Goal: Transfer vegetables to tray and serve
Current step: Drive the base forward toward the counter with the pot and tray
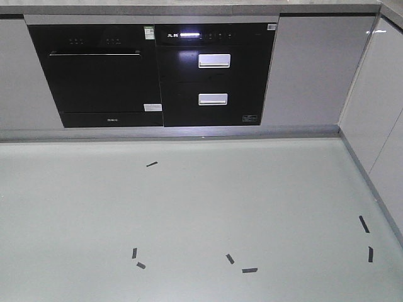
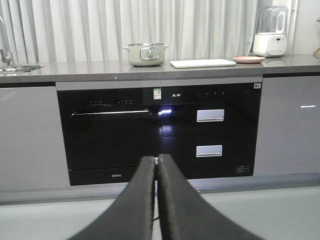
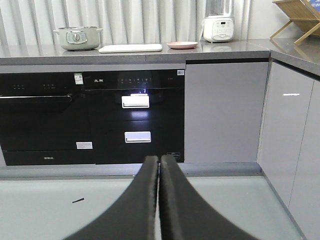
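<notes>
The tray (image 2: 202, 63) lay flat on the desk (image 2: 100, 70), well away from me. My low wrist views caught it edge-on, so its top was hidden. Just to its right sat one pink plate (image 2: 248, 59), also edge-on, and to its left one lidded pot (image 2: 145, 54). One white blender (image 2: 270, 37) stood farther right. A wooden rack (image 3: 300, 17) was cut off at the corner of the right wrist view.

Under the desk were two black units: the left appliance (image 1: 94, 78) and a drawer unit (image 1: 217, 75) with two white handles (image 1: 214, 60). I counted seven dark tape marks (image 1: 249, 270) on the floor (image 1: 189, 214).

The left end effector (image 2: 156, 159) had its fingers pressed together with nothing between them, and so did the right end effector (image 3: 159, 158).
</notes>
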You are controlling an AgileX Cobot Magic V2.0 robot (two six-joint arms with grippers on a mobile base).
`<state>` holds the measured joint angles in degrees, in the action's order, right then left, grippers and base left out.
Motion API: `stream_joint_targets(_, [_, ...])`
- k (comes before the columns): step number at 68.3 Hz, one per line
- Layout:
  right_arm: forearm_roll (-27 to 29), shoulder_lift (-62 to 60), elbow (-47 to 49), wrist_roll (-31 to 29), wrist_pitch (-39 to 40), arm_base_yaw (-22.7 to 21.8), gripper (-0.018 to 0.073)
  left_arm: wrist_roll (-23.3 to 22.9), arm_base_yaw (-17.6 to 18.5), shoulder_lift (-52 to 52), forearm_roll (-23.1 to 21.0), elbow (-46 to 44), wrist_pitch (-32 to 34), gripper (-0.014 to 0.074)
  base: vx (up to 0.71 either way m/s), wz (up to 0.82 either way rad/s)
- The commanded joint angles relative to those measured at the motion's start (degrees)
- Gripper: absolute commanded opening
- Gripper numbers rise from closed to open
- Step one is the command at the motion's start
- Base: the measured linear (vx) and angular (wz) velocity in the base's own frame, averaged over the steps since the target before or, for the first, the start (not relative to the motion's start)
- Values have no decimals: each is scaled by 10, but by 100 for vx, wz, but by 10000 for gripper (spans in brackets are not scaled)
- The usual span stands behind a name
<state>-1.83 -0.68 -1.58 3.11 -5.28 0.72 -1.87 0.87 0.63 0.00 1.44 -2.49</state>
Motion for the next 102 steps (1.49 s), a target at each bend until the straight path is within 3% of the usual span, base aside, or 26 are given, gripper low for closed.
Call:
stream_joint_targets(1, [-5, -4, -9, -4, 44, -3, -6, -6, -1, 9, 0, 16, 44, -7, 2, 0])
stream_joint_targets(102, [-5, -4, -9, -4, 44, -3, -6, -6, -1, 9, 0, 16, 44, -7, 15, -4])
